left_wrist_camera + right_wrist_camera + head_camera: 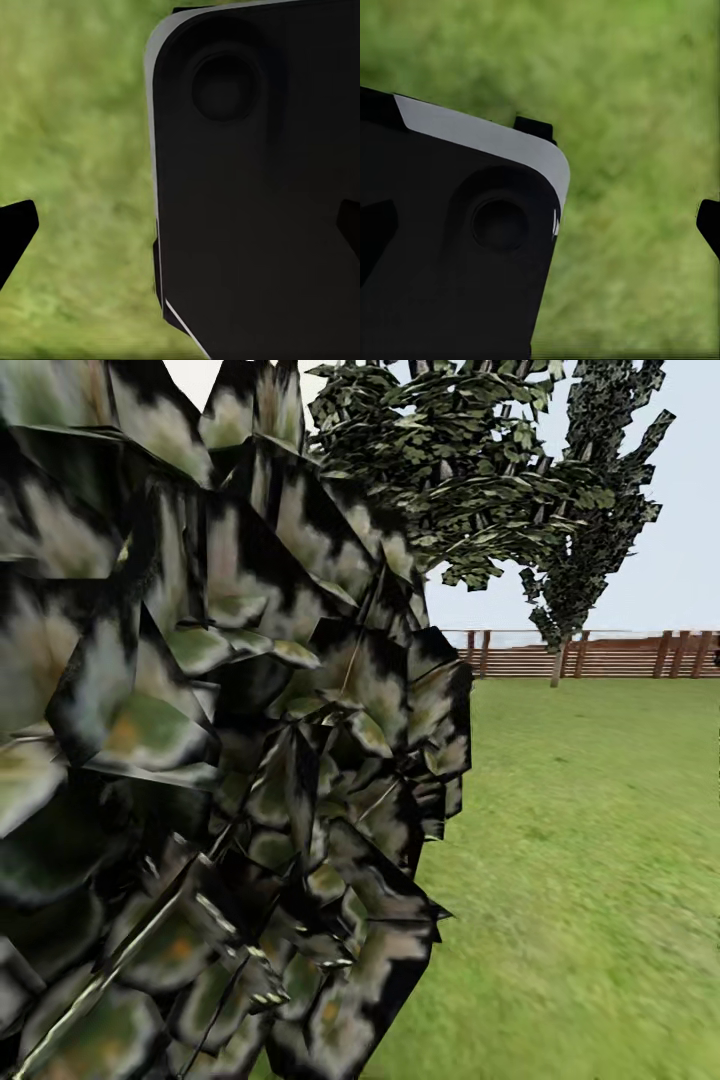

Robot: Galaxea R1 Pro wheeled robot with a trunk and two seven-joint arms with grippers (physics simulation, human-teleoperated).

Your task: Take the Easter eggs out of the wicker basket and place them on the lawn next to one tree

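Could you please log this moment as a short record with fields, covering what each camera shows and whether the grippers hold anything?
foreground: dark leafy foliage close to the head camera, at the view's left
ground: lawn, open grass to the right
background: leafy tree and wooden fence at the far edge
left gripper: fingertips apart, nothing between them, above grass
right gripper: fingertips apart, nothing held, above grass

Lawn [590, 880] mottled green – tree [556, 540] by fence.
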